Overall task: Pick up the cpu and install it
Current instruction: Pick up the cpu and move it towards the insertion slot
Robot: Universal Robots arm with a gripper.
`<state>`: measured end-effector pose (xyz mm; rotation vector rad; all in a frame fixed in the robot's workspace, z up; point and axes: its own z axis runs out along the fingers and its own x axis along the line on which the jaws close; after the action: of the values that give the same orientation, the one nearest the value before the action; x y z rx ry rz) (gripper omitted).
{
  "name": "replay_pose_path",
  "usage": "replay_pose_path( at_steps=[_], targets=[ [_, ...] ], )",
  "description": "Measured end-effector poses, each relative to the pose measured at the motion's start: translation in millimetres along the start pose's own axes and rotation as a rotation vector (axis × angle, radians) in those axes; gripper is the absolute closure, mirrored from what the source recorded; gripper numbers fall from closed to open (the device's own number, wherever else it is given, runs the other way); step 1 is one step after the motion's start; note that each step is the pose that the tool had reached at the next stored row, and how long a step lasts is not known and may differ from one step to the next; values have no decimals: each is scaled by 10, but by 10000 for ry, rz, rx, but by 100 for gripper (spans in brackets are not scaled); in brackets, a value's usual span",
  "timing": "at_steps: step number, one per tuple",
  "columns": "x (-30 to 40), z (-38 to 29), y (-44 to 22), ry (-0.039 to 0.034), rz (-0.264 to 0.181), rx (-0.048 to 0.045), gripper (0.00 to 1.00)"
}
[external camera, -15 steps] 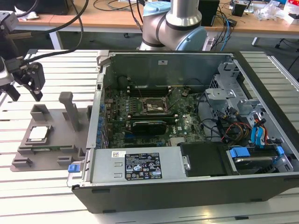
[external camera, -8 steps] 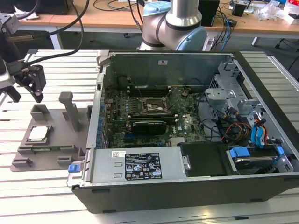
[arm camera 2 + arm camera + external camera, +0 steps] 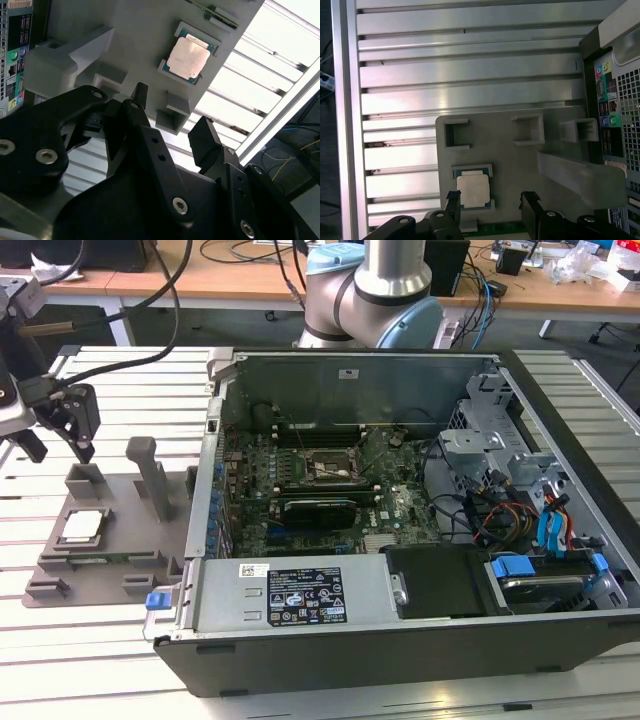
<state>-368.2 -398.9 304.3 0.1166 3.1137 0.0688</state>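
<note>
The cpu (image 3: 82, 527) is a small square chip with a silver top. It lies flat in a recess of the grey plastic tray (image 3: 112, 562), at the exterior view's left. My gripper (image 3: 60, 445) hangs above the tray, a little behind the chip and well clear of it. In both wrist views the cpu (image 3: 187, 56) (image 3: 473, 190) lies untouched beyond the black fingertips (image 3: 202, 132). The gripper (image 3: 491, 200) is open and holds nothing. The motherboard's dark socket frame (image 3: 330, 468) sits inside the open computer case (image 3: 400, 540).
Upright posts (image 3: 150, 472) rise from the tray between the chip and the case wall. Inside the case are cables (image 3: 500, 515), drive cages (image 3: 480, 440) and a black card (image 3: 320, 508). The arm's base (image 3: 375, 290) stands behind the case. The table is slatted metal (image 3: 60, 660).
</note>
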Motion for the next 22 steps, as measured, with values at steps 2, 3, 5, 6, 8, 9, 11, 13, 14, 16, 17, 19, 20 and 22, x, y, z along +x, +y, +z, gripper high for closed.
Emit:
replay_pose_path(
  at_steps=[2,3,5,6,8,9,11,13,14,16,17,19,20,22],
  targets=[
    [0,15,-1,0,0,0,40],
    [0,24,-1,0,-1,0,40],
    [1,37,-2,0,0,-1,40],
    [1,45,-2,-1,0,0,40],
    [1,64,-3,-1,0,-1,40],
    [2,73,-3,0,0,0,40],
    [2,94,-4,-1,0,-1,40],
    [3,119,-5,-1,0,-1,40],
    [3,131,-6,0,0,0,40],
    [3,135,-6,-52,-21,682,40],
    [4,136,-5,-66,-65,895,40],
    [12,149,-7,-69,-538,895,40],
    [16,150,-7,-67,-628,894,40],
    [17,153,-7,-66,-665,895,40]
  ],
)
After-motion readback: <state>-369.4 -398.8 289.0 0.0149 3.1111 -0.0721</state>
